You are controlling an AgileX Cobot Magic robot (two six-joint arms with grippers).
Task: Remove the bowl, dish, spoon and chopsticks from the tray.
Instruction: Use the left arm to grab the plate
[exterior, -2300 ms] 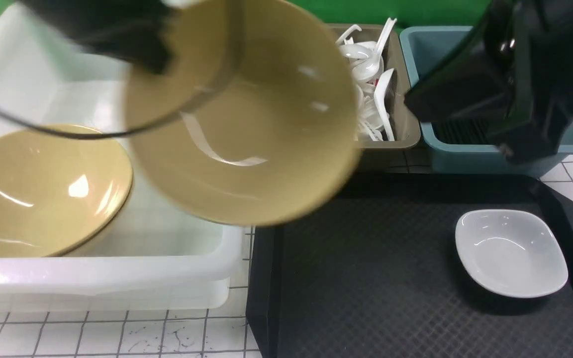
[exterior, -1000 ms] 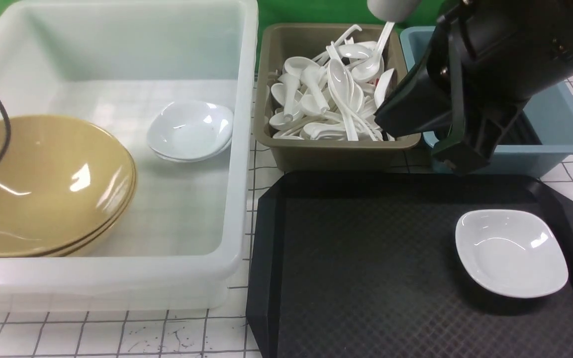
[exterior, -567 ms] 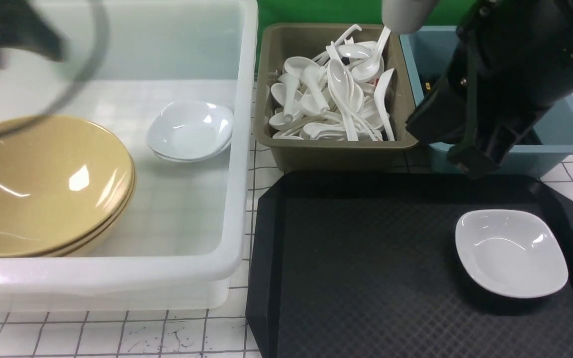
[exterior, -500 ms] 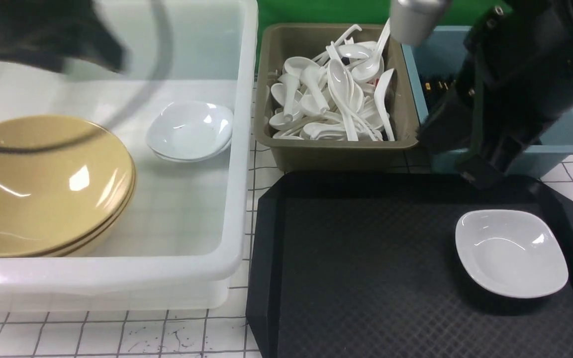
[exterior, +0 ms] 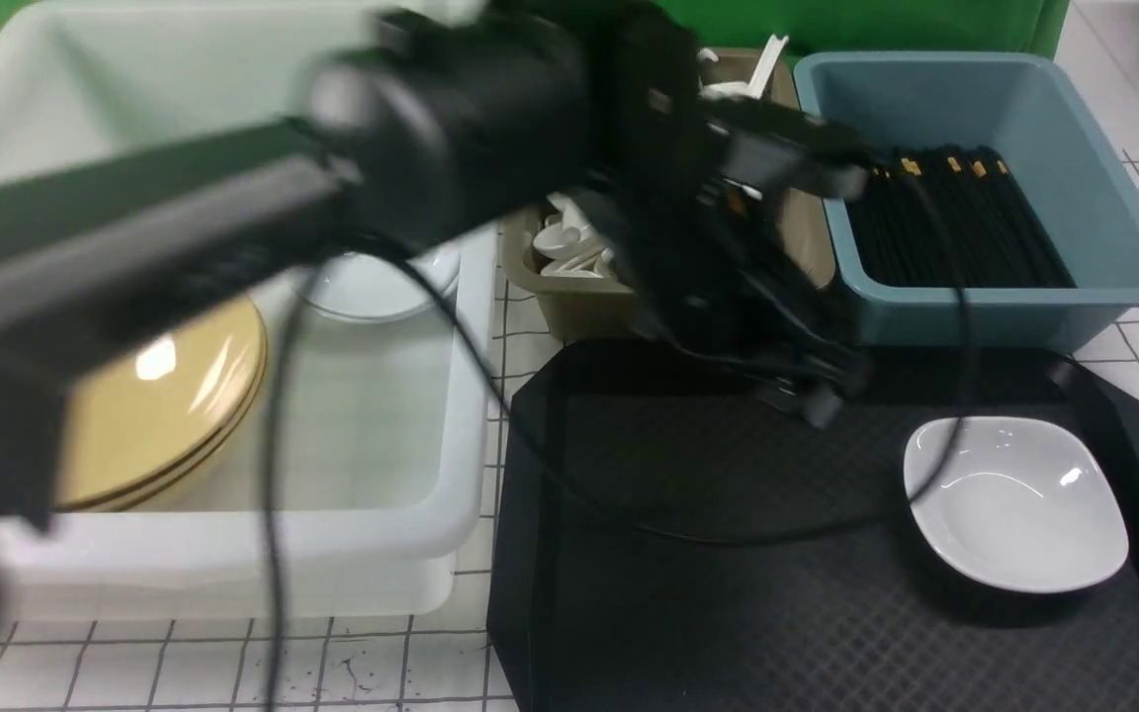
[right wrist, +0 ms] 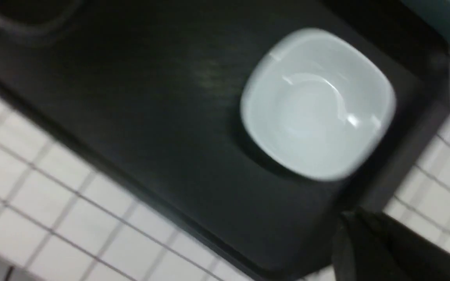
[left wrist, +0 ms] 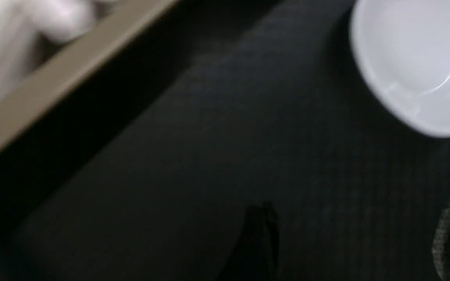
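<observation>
The white dish (exterior: 1016,502) sits at the right end of the black tray (exterior: 688,593). My left arm reaches across the front view. Its gripper (exterior: 809,394) hovers over the tray's far edge, left of the dish and apart from it. In the left wrist view the left gripper (left wrist: 358,242) is open and empty, with the dish (left wrist: 416,66) ahead of it. The right gripper (right wrist: 356,220) is shut and empty, above the tray's rim near the dish (right wrist: 318,103). The mustard bowl (exterior: 174,396) lies stacked in the white bin. Black chopsticks (exterior: 955,222) fill the blue bin. The spoon is hidden behind my left arm.
The white bin (exterior: 233,554) stands left of the tray and also holds small white dishes (exterior: 372,292). An olive bin (exterior: 579,307) of white spoons and the blue bin (exterior: 1103,148) stand behind the tray. A cable (exterior: 728,539) hangs across the tray.
My left arm has swung from over the white bin to over the tray's far edge. My right arm has pulled back out of the front view.
</observation>
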